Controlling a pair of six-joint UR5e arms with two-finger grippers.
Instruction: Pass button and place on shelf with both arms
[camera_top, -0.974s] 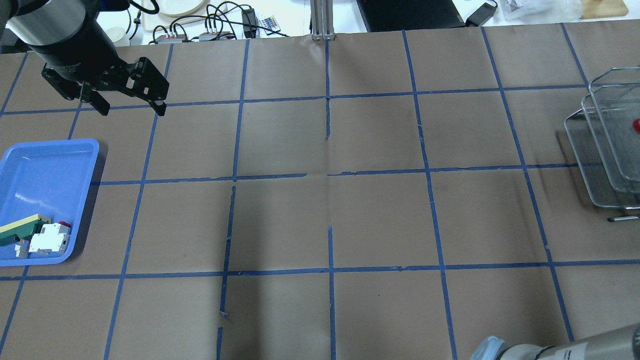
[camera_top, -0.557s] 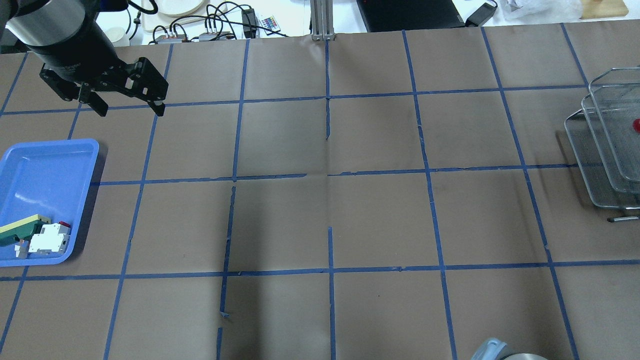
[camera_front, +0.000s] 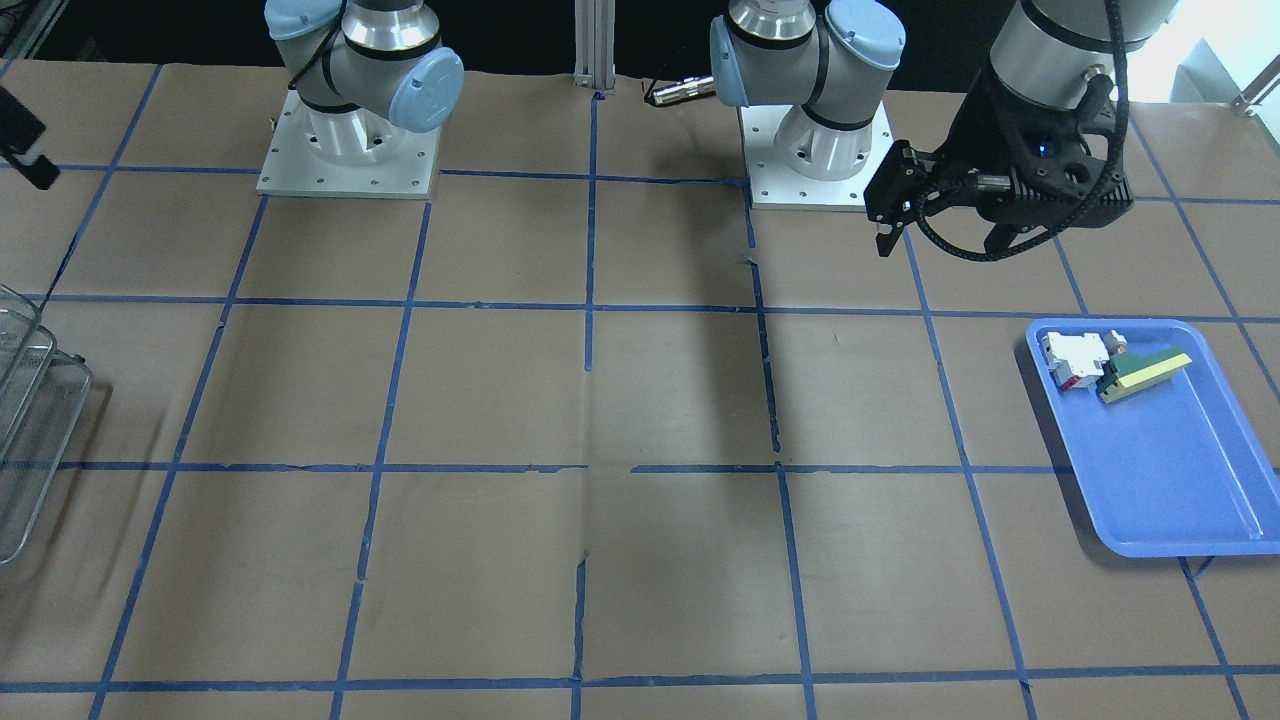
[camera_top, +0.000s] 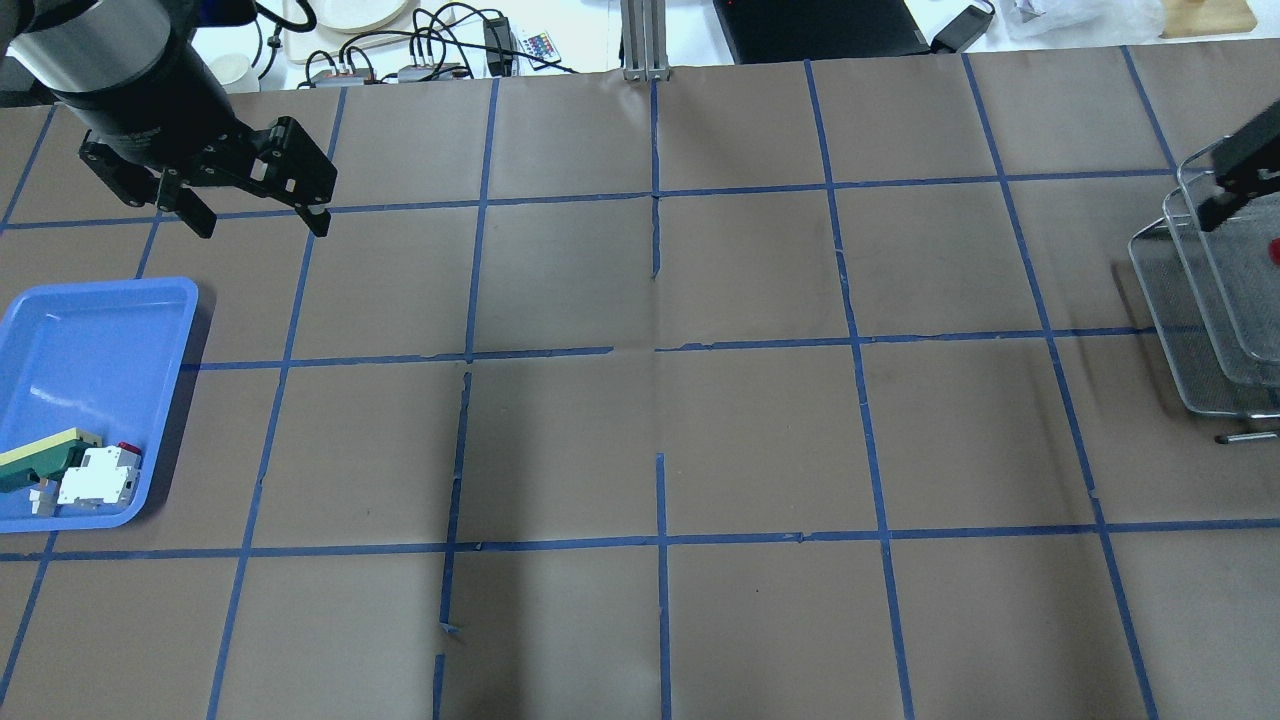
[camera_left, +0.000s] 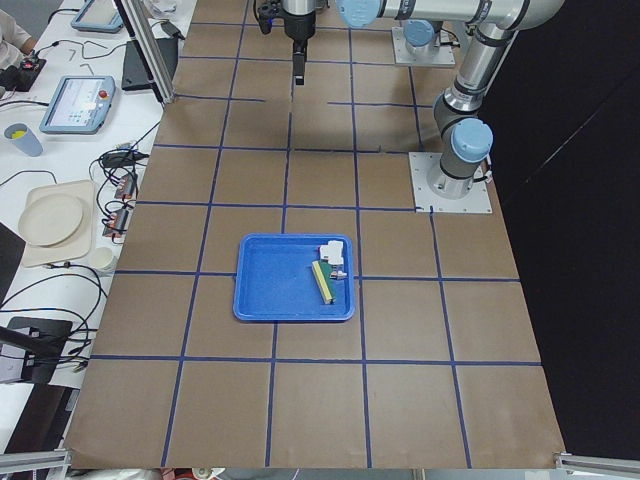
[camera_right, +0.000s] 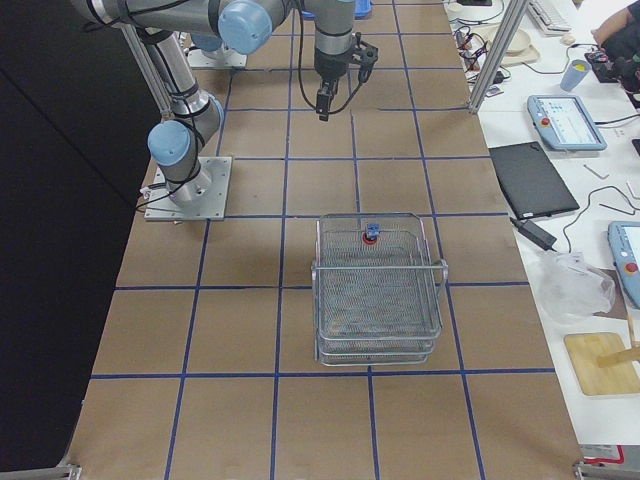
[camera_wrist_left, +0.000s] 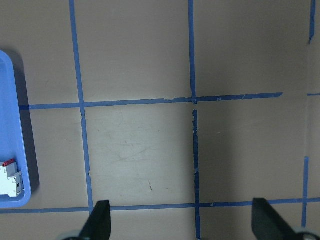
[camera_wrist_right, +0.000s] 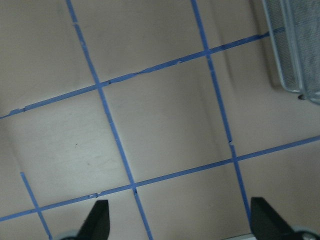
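Since a second ago the right arm (camera_front: 372, 62) has drawn its elbow out of the bottom edge of the overhead view. The right claw (camera_wrist_right: 180, 222) has come into that view at 3 o'clock, hanging high above the shelf (camera_right: 378, 300). From its wrist camera I can see both fingers spread wide with only bare table (camera_top: 750, 430) between them. A corner of the shelf shows at 2 o'clock in that picture.

The button (camera_right: 369, 237) sits in the shelf's top level, red cap down. It is near the end that faces the middle of the table, and nothing is touching it.

The left claw (camera_top: 263, 226) has barely stirred. It hangs at 10 o'clock in the overhead view, fingers apart and empty, above the brown paper and clear of the blue tray (camera_top: 90, 340). That tray lies at 8 o'clock. In its corner nearest the robot, a white-and-red block (camera_top: 97, 476) and a green-and-yellow wedge (camera_top: 40, 455) lie side by side.
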